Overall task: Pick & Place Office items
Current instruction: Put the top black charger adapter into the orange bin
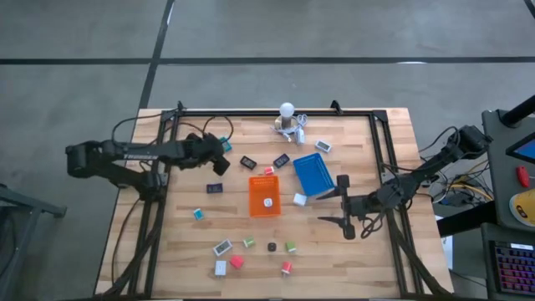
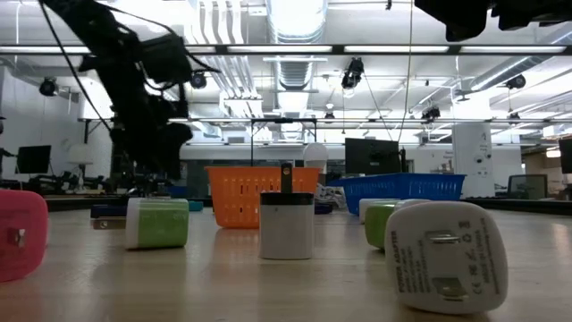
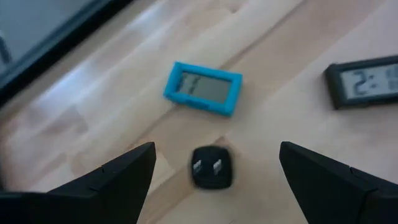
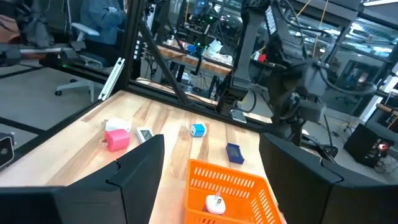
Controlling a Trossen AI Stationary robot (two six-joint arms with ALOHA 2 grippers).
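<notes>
Digit "2" on black clock [image 3: 365, 79] display, other lettering unreadable

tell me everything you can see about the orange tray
The orange tray is a small rectangular bin that looks like moulded plastic, with slotted, basket-like walls, seen in the low view. It sits upright and flat on the wooden table, near the middle, open side up. One small white item lies inside it. The blue tray stands just beside it, apart from it. Neither gripper touches it.
</notes>
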